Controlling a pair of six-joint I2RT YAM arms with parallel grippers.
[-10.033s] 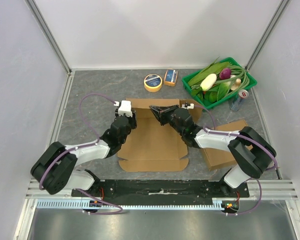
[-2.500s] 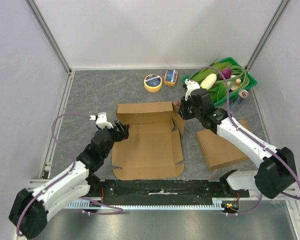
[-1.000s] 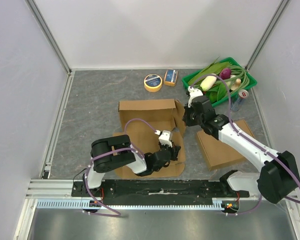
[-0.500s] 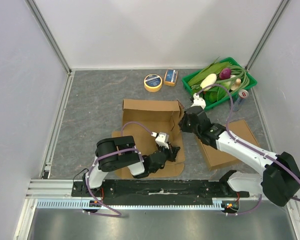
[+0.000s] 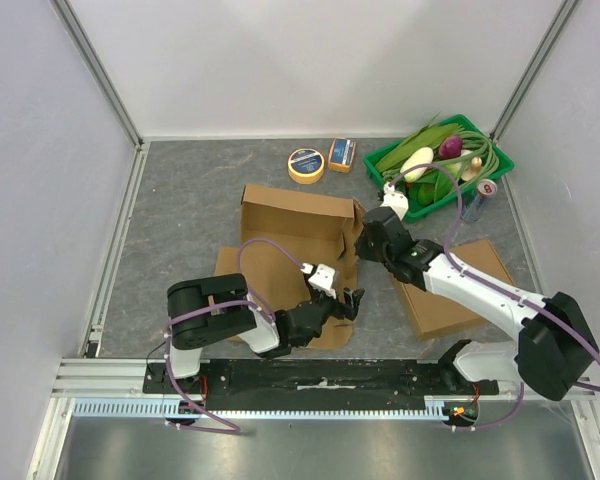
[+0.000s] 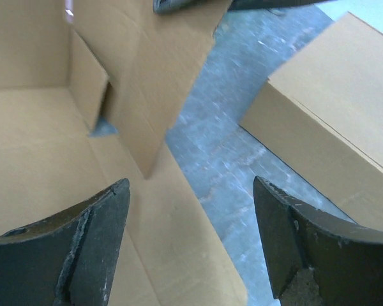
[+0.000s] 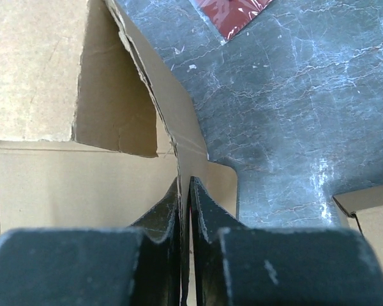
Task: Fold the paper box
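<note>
The brown cardboard box point(image 5: 290, 255) lies partly folded mid-table, its back wall point(image 5: 298, 210) raised. My right gripper point(image 5: 365, 240) is shut on the box's right side flap point(image 7: 172, 127), which stands upright between its jaws point(image 7: 185, 191). My left gripper point(image 5: 348, 300) is open and empty, low over the box's front right corner flap point(image 6: 179, 255), nothing between its fingers point(image 6: 96, 223). The raised right flap hangs ahead of it in the left wrist view point(image 6: 153, 83).
A closed cardboard box point(image 5: 450, 290) lies right of the box, seen also in the left wrist view point(image 6: 332, 127). A green basket of vegetables point(image 5: 440, 160), a can point(image 5: 477, 198), a tape roll point(image 5: 305, 165) and a small orange box point(image 5: 341, 154) stand at the back.
The right gripper has moved lower and to the right, and is shut on the box's right flap. The box shifted slightly and its back wall rose. The left gripper moved from the box's back left to its front right.
</note>
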